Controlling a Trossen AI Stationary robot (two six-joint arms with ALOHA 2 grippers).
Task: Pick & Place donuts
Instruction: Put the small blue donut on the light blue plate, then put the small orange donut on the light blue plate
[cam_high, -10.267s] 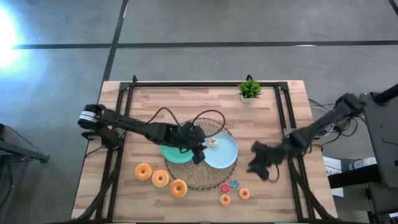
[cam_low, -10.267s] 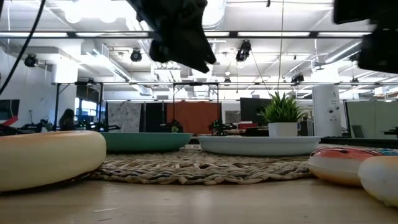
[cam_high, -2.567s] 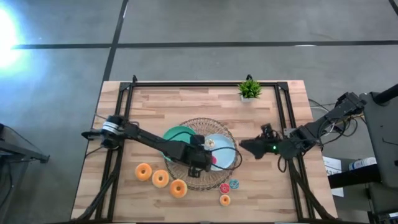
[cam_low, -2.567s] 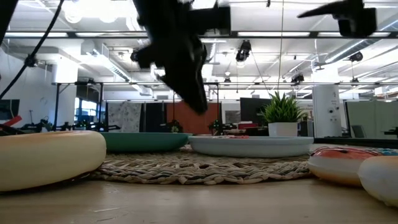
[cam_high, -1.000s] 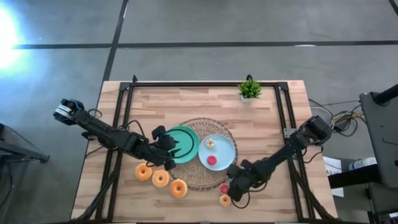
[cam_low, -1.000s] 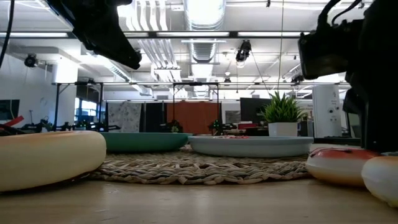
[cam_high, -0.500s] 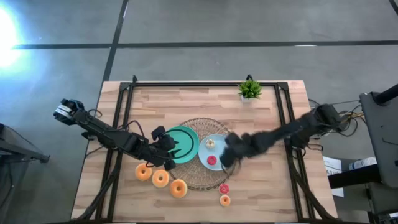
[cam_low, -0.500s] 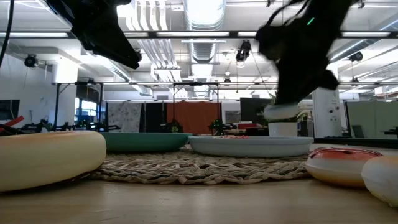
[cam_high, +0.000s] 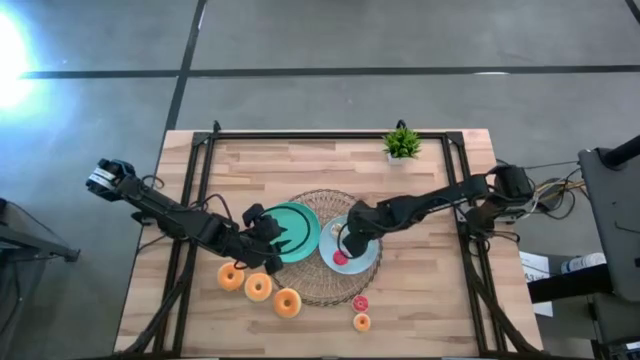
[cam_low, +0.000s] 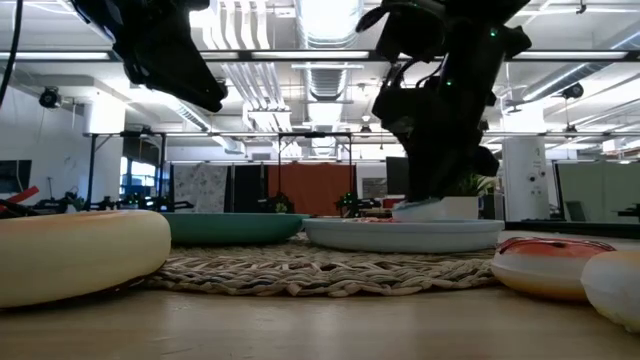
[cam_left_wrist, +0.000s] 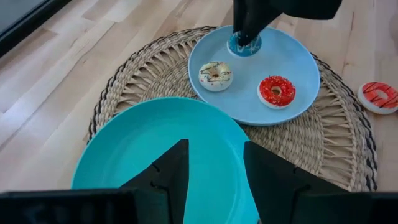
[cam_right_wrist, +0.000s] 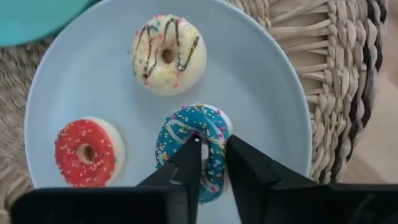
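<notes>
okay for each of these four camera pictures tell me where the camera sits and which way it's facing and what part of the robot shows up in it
High view: above, looking straight down at the wooden table; both arms show.
Low view: at table-top height, facing level across the round woven mat into the room; both arms come in from above.
Left wrist view: on the left arm, looking past the left gripper at the teal plate.
Right wrist view: on the right arm, looking down past the right gripper, which pinches the blue sprinkled mini donut.
Shared: both wrist views show the light-blue plate holding three mini donuts.

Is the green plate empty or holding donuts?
Empty: the green plate shows bare, and all three small donuts sit on the light-blue plate.
</notes>
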